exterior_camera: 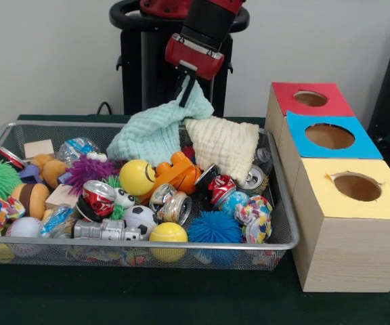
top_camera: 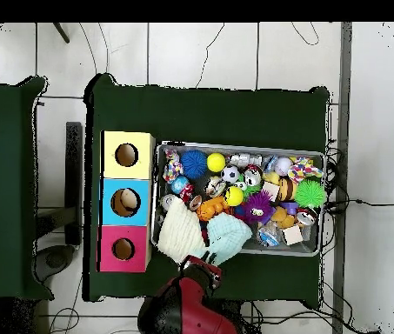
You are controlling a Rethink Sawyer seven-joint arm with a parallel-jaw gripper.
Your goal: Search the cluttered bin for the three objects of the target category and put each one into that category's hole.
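1. The gripper (exterior_camera: 189, 87) sits at upper centre of the front view. It looks closed on a top fold of the mint cloth (exterior_camera: 156, 132), which hangs from it in a peak while its lower part lies on the bin's (exterior_camera: 284, 238) far rim. I judge this from the drape, and from the black fingertip that shows in front of the fabric.
2. The cloths seem to be the target kind. A cream cloth (exterior_camera: 226, 145) lies just right of the mint one, touching it and draped over the toys. No third cloth is visible.
3. Lift straight up until the whole mint cloth clears the rim and the cream cloth, so nothing drags along.
4. The boxes stand at the right of the front view: red hole (exterior_camera: 310, 98) at the back, blue hole (exterior_camera: 330, 136) in the middle, yellow hole (exterior_camera: 357, 187) nearest. I cannot tell which one takes cloths.
5. Lower the hanging tail into the hole first, then release; a bunched cloth may catch on the edge.
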